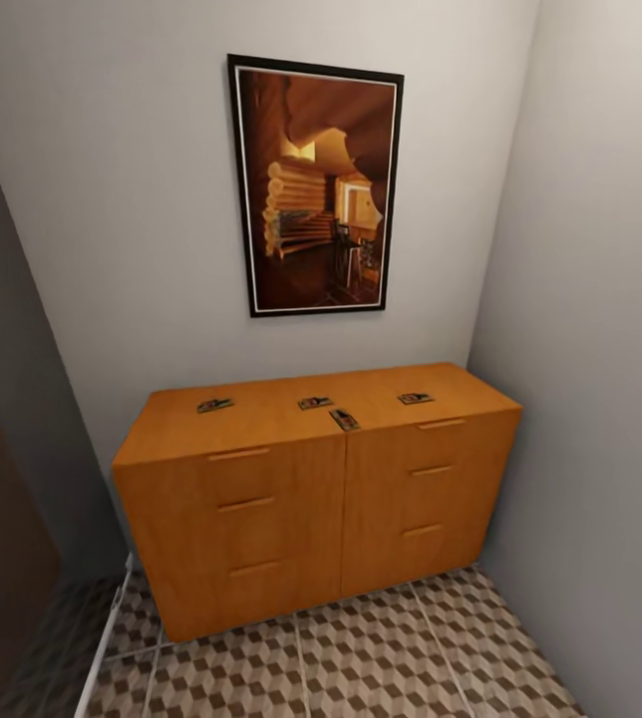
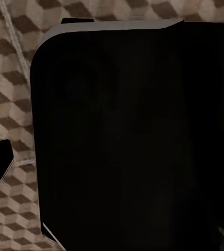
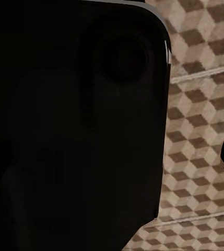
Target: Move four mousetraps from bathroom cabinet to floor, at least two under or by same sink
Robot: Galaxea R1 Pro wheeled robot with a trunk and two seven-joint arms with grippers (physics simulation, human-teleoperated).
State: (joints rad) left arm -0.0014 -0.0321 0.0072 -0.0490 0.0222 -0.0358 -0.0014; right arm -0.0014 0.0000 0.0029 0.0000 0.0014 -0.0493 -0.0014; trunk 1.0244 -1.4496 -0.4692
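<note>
Several mousetraps lie on the flat top of an orange wooden cabinet [image 1: 291, 499] with drawer fronts, in the head view. One mousetrap [image 1: 214, 405] is at the left, two [image 1: 314, 403] [image 1: 344, 419] sit close together in the middle, and one [image 1: 415, 398] is at the right. The bathroom floor [image 1: 381, 658] with its cube pattern runs in front of it. In the left wrist view my left gripper [image 2: 138, 238] shows two tips far apart over a black part of my body [image 2: 132, 136]. The sink is out of view.
A framed picture [image 1: 316, 184] hangs on the wall above the cabinet. Grey walls close in on the left and right, forming a narrow alcove. A white rail [image 1: 107, 638] runs along the floor at the left. My dark body [image 3: 75, 125] blocks much of the right wrist view.
</note>
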